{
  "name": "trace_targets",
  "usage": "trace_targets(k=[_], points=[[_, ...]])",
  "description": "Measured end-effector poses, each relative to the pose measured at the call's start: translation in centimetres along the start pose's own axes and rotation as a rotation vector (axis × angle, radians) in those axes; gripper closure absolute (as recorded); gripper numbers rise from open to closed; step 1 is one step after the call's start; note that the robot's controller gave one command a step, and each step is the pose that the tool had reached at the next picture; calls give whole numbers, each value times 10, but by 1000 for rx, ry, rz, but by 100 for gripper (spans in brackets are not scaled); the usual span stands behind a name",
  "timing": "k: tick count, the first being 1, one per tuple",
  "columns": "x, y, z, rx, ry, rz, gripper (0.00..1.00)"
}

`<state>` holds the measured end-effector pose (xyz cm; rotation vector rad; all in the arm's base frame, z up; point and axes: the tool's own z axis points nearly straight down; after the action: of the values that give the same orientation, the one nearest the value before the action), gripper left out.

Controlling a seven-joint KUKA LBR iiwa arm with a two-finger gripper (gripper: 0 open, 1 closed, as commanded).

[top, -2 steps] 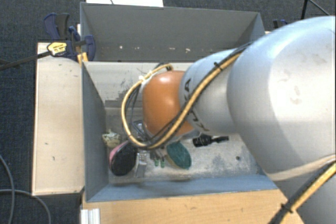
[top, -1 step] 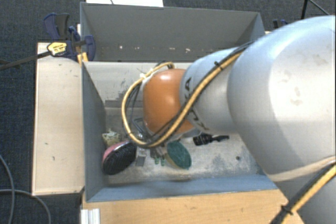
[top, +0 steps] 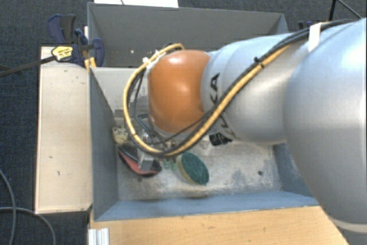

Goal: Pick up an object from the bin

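My gripper (top: 152,139) reaches down into the left front part of the bin, mostly hidden beneath the arm's orange cover. Directly below it lies a red and black thing (top: 133,161) on the bin floor near the left wall. Just to the right of that rests a round dark green disc with a pale rim (top: 194,169), tilted on the floor. A small beige thing (top: 119,135) sits against the left wall beside the gripper.
A small black thing (top: 220,139) lies under the arm toward the bin's middle. The large grey arm covers the bin's right half. Bare grey floor shows along the front right.
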<state>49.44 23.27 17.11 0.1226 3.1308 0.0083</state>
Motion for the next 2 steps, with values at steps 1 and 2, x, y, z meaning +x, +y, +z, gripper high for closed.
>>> trace_targets(k=[1,2], points=[[-33,0,37,5,5,201,100],[-23,21,59,6,9,221,100]])
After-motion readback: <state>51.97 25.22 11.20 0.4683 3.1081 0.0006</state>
